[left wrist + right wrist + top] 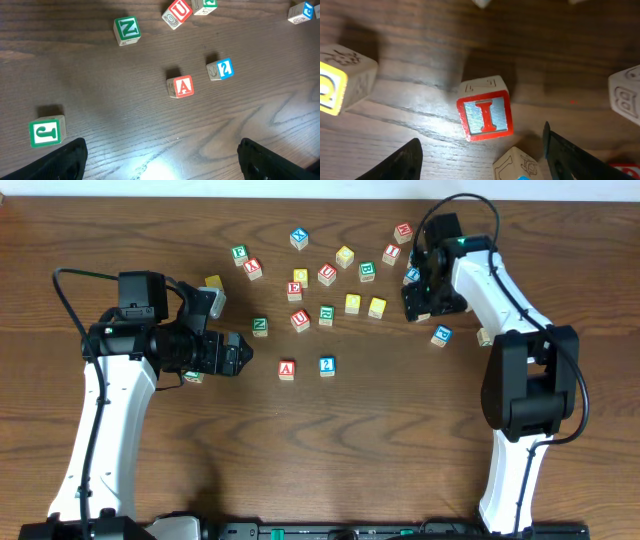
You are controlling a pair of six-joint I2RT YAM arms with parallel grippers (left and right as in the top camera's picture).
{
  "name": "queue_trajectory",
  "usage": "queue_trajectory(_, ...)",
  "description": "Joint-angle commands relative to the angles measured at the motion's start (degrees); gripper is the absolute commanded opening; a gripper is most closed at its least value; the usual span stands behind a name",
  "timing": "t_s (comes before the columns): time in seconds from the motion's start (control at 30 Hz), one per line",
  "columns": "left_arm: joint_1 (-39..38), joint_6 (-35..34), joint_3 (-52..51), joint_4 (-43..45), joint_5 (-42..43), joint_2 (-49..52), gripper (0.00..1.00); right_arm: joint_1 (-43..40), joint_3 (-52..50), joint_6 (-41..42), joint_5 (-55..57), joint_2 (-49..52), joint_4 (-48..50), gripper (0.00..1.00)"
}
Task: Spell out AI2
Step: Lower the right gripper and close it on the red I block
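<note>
Right gripper open, fingers straddling light-wood cube with red I, not touching, nothing held. Left gripper wide open, empty, near wooden red-A cube. Blue-2 wooden cube sits beside A, gap between. I well apart from A, probably in loose cube cluster. Left to do: grasp I, place in gap.

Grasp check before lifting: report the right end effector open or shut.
Open: the right end effector has fingers apart, flanking the red I cube untouched.
</note>
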Motion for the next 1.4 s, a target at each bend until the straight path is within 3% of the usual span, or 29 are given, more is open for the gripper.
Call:
queue_trajectory(0.0, 0.3, 0.7, 0.3, 0.0, 0.7, 0.0, 0.94, -0.5, -1.0, 0.8, 0.0, 0.4, 0.6, 0.7)
queue_trajectory(0.43, 0.3, 0.7, 0.3, 0.0, -0.8, 0.0, 0.94, -0.7, -3.8, 0.8, 0.0, 0.4, 3.9, 0.56)
queue_trajectory(0.8, 0.2, 0.7, 0.3, 0.4, -0.8, 0.0, 0.94, -0.7, -3.8, 0.5, 0.1, 0.4, 7.0, 0.5)
queue_trajectory(0.93, 0.3, 0.7, 0.3, 0.4, -0.8, 0.0, 0.94, -0.7, -3.8, 0.5, 0.1, 0.4, 7.7, 0.41)
queue_trajectory(1.37, 0.3, 0.7, 0.3, 0.4, -0.8, 0.0, 0.94, -0.7, -3.8, 0.5, 0.0, 0.4, 7.1, 0.25)
